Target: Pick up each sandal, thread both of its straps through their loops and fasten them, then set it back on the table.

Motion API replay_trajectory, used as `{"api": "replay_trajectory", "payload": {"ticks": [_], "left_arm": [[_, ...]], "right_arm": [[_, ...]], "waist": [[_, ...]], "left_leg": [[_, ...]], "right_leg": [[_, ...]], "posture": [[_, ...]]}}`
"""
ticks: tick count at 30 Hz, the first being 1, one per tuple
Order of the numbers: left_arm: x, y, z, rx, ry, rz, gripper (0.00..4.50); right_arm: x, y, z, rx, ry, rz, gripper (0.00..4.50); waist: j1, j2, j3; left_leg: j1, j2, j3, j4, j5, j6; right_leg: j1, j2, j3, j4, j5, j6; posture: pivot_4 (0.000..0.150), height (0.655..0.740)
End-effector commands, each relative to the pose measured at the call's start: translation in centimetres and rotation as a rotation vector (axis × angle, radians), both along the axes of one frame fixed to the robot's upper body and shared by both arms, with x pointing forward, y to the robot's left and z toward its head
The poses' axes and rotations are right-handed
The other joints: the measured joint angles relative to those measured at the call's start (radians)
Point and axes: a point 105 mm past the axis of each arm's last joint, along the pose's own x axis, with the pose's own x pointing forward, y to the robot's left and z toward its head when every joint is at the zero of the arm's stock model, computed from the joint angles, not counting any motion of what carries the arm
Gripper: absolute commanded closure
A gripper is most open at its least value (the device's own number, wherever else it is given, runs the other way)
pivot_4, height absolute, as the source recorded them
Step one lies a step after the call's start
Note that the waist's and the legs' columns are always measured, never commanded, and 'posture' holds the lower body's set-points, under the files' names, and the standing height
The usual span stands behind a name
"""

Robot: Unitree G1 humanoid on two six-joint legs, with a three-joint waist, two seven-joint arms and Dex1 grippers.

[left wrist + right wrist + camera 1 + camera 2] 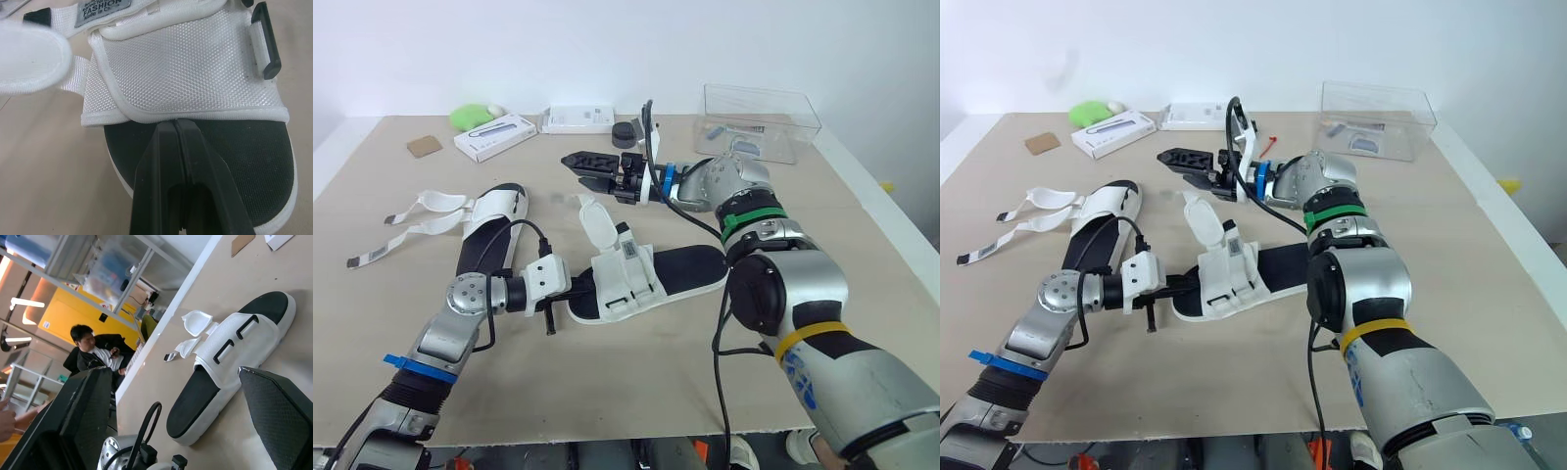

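Sandal (646,279): left gripper (175,125) resting clenched, apparently empty, at its toe; right gripper (576,168) hovering released near the loose strap (599,217). Risk: the ungripped sandal sliding when the strap is being pulled.

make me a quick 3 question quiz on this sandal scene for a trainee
1. True or false: the right gripper is holding a sandal.
2. Which gripper is at the near sandal? A) left B) right C) neither
3. Fill in: the far sandal has its straps lying ___ on the table.

Key: 1 false, it is open and empty in the air. 2 A, the left gripper, fingers shut. 3 unfastened.
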Motion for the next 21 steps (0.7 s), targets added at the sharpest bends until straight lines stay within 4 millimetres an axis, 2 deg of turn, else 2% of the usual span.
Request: {"api": "replay_trajectory", "payload": {"ticks": [1,3,5,12,18,21], "left_arm": [[0.1,-0.1,-0.3,-0.009,0.025,0.007,4.50],[0.1,-0.1,-0.3,-0.009,0.026,0.007,4.50],[0.0,-0.1,-0.4,-0.011,0.028,0.005,4.50],[-0.2,-0.2,-0.6,-0.012,0.033,0.006,4.50],[-0.4,0.1,-0.7,-0.005,0.034,0.009,4.50],[-0.4,0.1,-0.7,-0.003,0.034,0.011,4.50]], "right_arm": [[-0.7,0.0,0.1,-0.062,-0.097,0.064,0.06],[-1.1,0.1,-1.1,-0.140,-0.132,0.096,0.06],[-1.0,0.0,-1.4,-0.156,-0.148,0.094,0.06],[0.8,-1.7,-0.4,-0.153,-0.216,-0.033,0.06],[1.2,-2.2,-0.1,-0.153,-0.233,-0.060,0.06],[0.6,-1.8,-2.2,-0.199,-0.181,-0.005,0.06]], "waist": [[0.000,0.000,0.000],[0.000,0.000,0.000],[0.000,0.000,0.000],[0.001,0.000,0.000],[0.000,0.000,0.000],[0.000,0.000,0.000]], "left_leg": [[0.000,0.000,0.000,0.000,0.000,0.000],[0.000,0.000,0.000,0.000,0.000,0.000],[0.000,0.000,0.000,0.001,0.000,0.000],[0.000,-0.001,0.000,0.001,0.000,0.000],[0.000,-0.001,0.000,0.001,0.000,0.000],[0.000,-0.001,0.000,0.001,0.000,0.000]], "right_leg": [[0.000,0.000,0.000,0.000,0.000,0.000],[0.000,0.000,0.000,0.000,0.000,0.000],[0.000,0.000,-0.001,0.000,0.000,0.000],[0.000,-0.001,-0.001,0.000,0.000,0.001],[0.000,-0.001,-0.001,0.000,0.000,0.001],[0.000,-0.001,-0.001,0.000,0.000,0.001]], "posture": [[0.150,0.7400],[0.150,0.7400],[0.150,0.7400],[0.150,0.7400],[0.150,0.7400],[0.150,0.7400]]}}
